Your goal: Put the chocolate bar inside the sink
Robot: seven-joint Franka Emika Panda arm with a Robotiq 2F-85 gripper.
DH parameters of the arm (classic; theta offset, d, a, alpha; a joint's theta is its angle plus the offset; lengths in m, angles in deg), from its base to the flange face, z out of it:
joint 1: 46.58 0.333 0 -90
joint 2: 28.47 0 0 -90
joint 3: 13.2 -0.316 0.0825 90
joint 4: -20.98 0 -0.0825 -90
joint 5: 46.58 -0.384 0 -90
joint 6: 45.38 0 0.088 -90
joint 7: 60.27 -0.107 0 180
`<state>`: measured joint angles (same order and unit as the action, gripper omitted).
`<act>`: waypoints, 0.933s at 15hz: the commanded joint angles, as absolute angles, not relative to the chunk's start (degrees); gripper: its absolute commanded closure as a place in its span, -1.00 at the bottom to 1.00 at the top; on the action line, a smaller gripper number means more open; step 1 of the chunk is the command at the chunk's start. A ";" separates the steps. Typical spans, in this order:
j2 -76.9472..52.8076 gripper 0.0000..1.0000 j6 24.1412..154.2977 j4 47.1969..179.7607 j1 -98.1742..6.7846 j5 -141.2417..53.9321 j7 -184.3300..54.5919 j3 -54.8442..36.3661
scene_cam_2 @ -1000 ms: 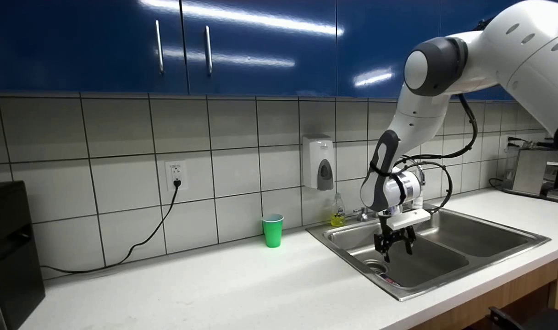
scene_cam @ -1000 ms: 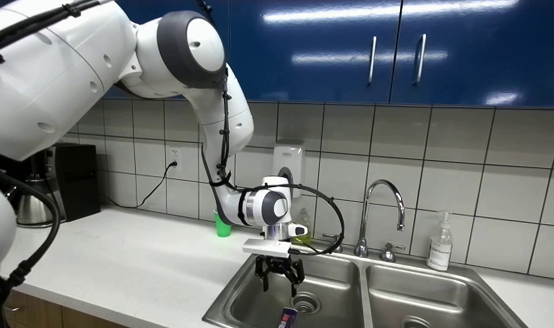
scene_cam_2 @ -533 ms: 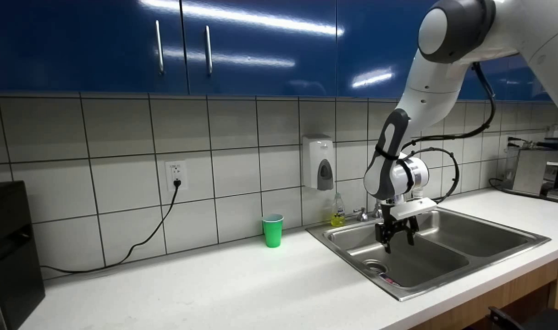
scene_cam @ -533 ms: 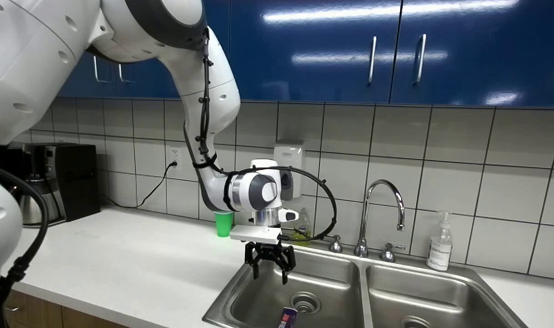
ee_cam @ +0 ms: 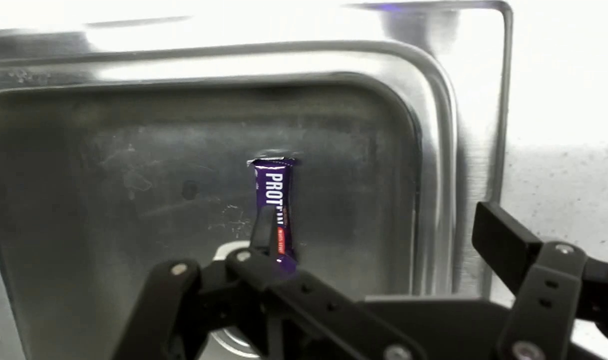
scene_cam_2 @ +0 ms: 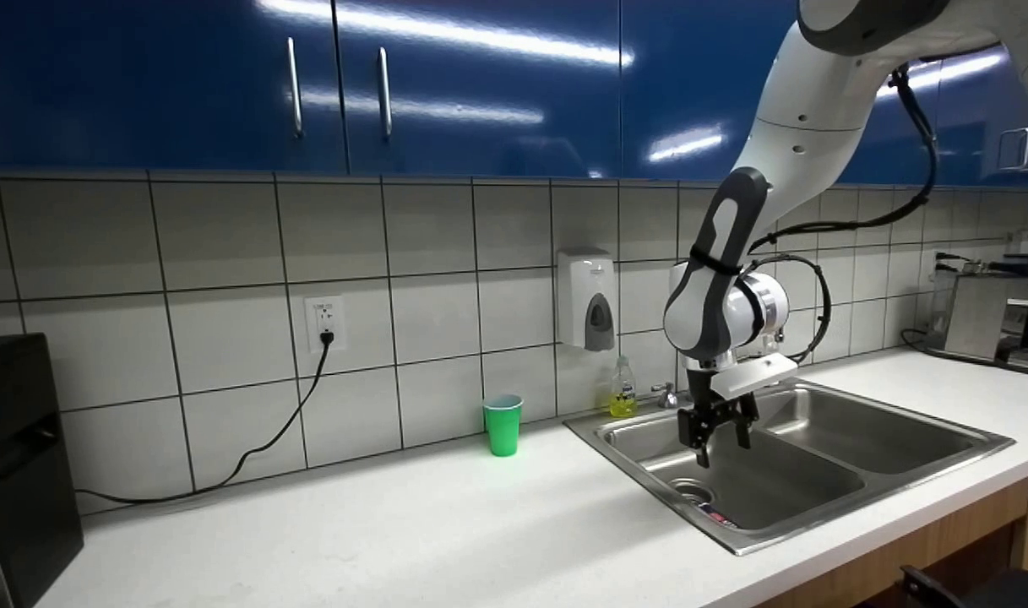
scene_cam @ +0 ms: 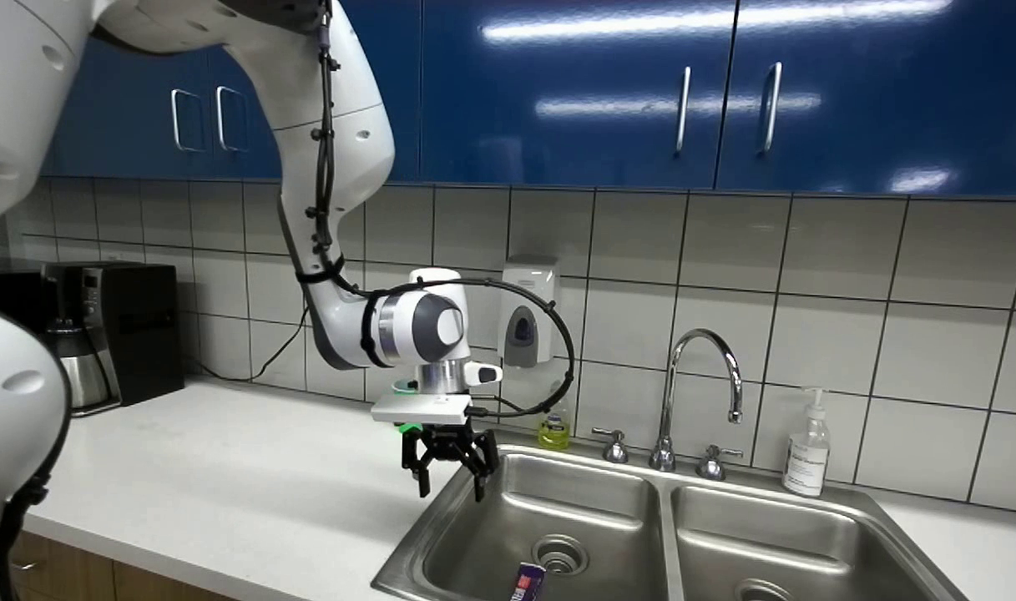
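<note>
Hanging with its fingers [scene_cam: 424,482] spread wide, the black gripper [scene_cam: 452,492] is above the left side of the stainless steel double-basin sink [scene_cam: 669,542] in an exterior view; the flat, oblong, purple-wrapped chocolate bar [scene_cam: 528,583] lies in the left basin [scene_cam: 574,501], just beside a round drain [scene_cam: 560,554]. In an exterior view, a tapered green cup [scene_cam_2: 503,428] stands on the white counter [scene_cam_2: 395,532] near the sink. In the wrist view, one finger [ee_cam: 263,231] partly hides the bar's lettering [ee_cam: 274,187].

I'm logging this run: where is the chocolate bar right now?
In an exterior view, the chocolate bar lies in the left basin of the sink, at the picture's bottom edge, just below and left of that basin's drain.
</note>
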<state>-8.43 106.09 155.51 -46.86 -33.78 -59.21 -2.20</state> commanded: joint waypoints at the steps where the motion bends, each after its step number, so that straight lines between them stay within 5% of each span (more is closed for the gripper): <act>1: -12.86 -1.00 106.55 160.13 -43.82 -29.77 -63.03 -3.36; 14: -13.13 -1.00 105.62 161.60 -33.90 -28.82 -66.82 -12.96</act>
<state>-11.70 106.08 160.63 -34.90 -30.06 -64.23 -11.25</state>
